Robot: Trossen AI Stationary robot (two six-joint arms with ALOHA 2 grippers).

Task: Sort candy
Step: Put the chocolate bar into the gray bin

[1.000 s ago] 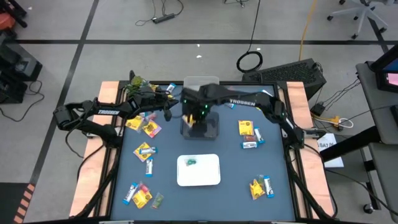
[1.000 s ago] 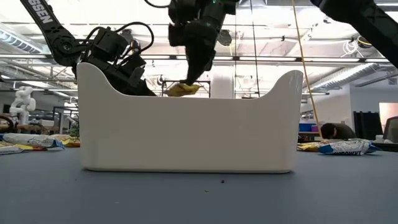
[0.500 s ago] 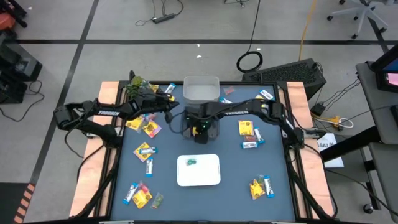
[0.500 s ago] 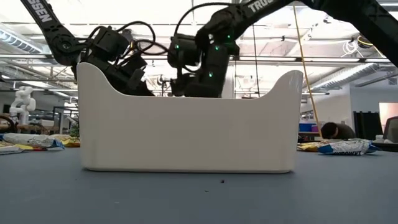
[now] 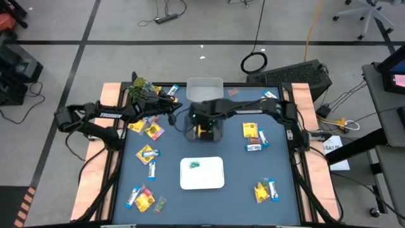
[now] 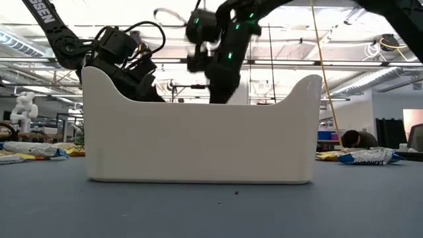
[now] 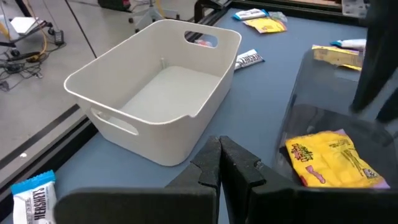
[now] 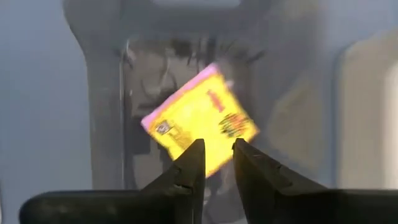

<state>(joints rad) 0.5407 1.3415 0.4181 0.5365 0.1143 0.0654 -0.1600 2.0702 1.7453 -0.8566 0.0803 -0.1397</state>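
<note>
Right gripper [image 5: 204,124] hangs over the clear bin [image 5: 204,133] at table centre, fingers slightly apart, gripping nothing; a yellow candy packet [image 8: 200,128] lies inside that bin. White bin [image 7: 152,90] at far centre looks empty; white tray [image 5: 202,173] nearer holds a small green piece [image 5: 194,164]. Left gripper [image 7: 219,163] is closed and empty, just left of the clear bin; other candy [image 5: 146,130] is scattered on the table [image 5: 234,164].

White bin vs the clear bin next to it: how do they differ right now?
The white bin is opaque; the clear bin is see-through. The white bin is empty; the clear bin holds a yellow packet. The right claw hangs open over the clear bin, not over the white bin. Both are upright, open-topped tubs on the blue table.
</note>
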